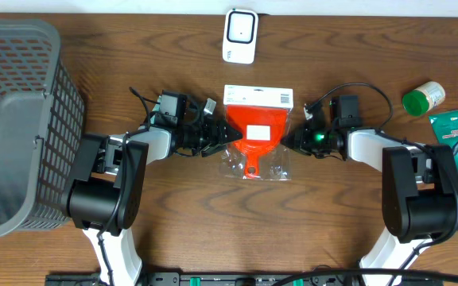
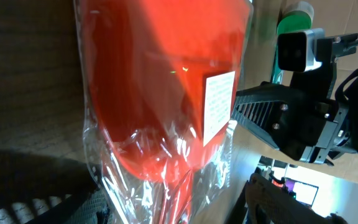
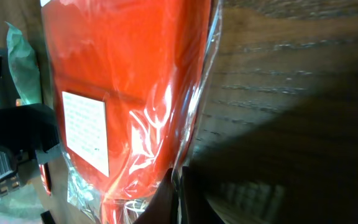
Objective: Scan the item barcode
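Orange scoop (image 1: 254, 131) in a clear bag (image 1: 233, 163) lies flat in the middle of the table (image 1: 332, 230). Its long way runs far to near. The white card (image 1: 258, 96) is at the far end and the handle points near. The right gripper (image 1: 287, 141) is at the bag's right side, jaws pressed together on the clear edge. The left gripper (image 1: 227, 137) is against the left side. Its jaws stand part open.

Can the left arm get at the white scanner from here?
Probably yes: bare table lies between the left gripper and the scanner, with only a corner of the package beside that path.
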`<action>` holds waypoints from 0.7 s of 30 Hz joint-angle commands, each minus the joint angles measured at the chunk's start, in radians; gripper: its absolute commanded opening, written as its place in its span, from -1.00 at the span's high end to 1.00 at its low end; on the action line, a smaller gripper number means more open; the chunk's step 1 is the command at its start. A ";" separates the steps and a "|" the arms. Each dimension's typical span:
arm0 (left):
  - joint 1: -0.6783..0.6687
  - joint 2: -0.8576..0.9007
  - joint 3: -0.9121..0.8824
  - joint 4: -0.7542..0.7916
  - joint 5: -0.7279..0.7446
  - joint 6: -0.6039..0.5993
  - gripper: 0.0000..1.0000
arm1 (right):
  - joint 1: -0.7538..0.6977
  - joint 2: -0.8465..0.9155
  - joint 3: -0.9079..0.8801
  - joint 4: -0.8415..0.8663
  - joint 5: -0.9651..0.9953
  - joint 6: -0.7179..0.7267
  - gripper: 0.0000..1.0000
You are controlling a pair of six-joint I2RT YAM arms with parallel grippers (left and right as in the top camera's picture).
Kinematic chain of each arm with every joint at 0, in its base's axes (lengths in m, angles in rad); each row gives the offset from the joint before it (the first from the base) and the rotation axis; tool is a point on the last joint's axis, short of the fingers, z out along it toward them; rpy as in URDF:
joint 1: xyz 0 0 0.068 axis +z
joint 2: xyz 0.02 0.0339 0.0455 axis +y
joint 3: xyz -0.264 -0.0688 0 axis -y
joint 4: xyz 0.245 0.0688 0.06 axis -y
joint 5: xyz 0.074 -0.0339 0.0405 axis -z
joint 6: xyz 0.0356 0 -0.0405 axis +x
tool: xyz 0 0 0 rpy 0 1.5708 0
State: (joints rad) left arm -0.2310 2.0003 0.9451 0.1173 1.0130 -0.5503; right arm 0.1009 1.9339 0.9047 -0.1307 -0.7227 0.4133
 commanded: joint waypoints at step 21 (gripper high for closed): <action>-0.001 0.059 -0.027 0.128 -0.136 -0.014 -0.45 | 0.009 0.035 -0.022 -0.007 0.059 -0.019 0.97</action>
State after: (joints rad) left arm -0.2321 2.0163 0.9417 0.2588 0.9810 -0.5686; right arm 0.1032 1.9339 0.9047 -0.1287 -0.7216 0.4114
